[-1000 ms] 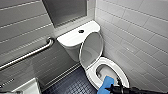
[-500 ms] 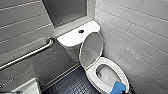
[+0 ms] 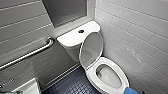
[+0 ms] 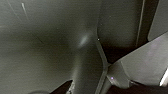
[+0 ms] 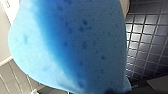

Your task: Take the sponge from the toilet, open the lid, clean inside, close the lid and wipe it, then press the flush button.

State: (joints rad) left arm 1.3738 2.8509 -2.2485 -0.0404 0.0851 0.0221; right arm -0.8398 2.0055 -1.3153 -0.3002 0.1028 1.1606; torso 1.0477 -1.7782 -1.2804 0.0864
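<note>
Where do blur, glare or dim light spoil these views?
Head view: soft overall but evenly lit, with a faint sheen on the toilet and wall tiles. Left wrist view: dim and grey, with one pale glare patch on a smooth panel. Right wrist view: the sponge is too close and blurred; the dark floor tiles behind look sharper.

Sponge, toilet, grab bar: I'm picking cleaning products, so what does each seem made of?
The sponge looks like soft open-cell foam, matte bright blue, with small dark pores. The toilet looks like glazed white ceramic, glossy, with soft reflections. The grab bar seems brushed metal, grey with a dull sheen.
</note>
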